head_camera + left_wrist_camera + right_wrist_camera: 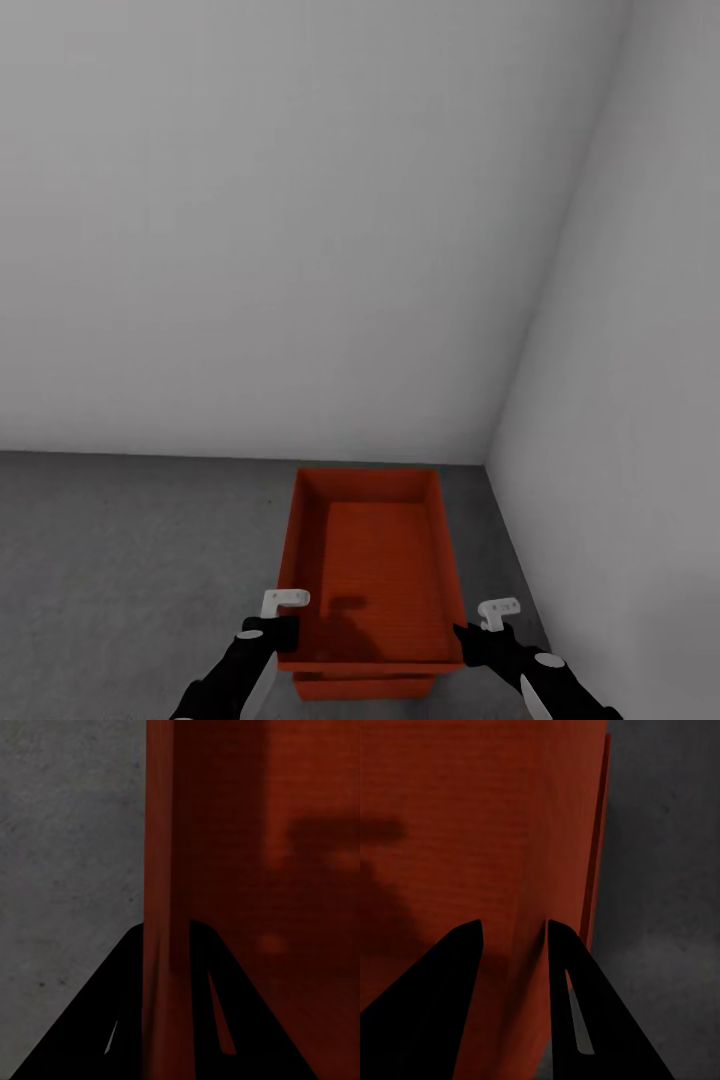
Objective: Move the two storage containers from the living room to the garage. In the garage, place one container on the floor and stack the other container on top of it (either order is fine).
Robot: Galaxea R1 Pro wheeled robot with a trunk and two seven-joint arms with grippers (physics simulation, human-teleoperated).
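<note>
An orange-red lidless storage container (372, 560) is in the garage corner, over the dark grey concrete floor (130, 560). My left gripper (284, 633) is shut on its left wall near the front corner. My right gripper (468, 640) is shut on its right wall. In the left wrist view the left gripper (165, 934) has a dark finger on each side of the thin red wall. The right gripper (514, 930) grips its wall the same way. Under the front edge shows a strip of the second storage container (365, 686); whether the two touch I cannot tell.
A pale grey wall (280, 220) runs close behind the containers, and another (640, 400) stands right beside them on the right, forming a corner. Bare concrete stretches to the left of the containers.
</note>
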